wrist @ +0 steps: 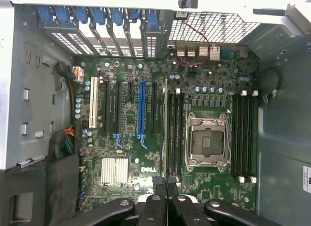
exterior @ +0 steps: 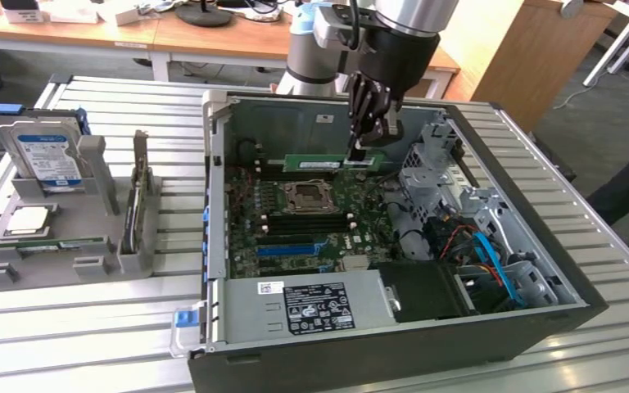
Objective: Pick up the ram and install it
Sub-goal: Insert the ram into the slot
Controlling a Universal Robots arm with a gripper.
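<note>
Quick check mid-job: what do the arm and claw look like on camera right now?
The arm is a silver-grey tube with a light blue joint cap and a black wrist housing. The claw is black, its jointed link fingers pinned by round silver pivot bolts. No markings are legible.

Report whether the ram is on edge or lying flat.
On edge: the shut gripper holds the ram by its upper edge, green face vertical, above the motherboard.
</note>
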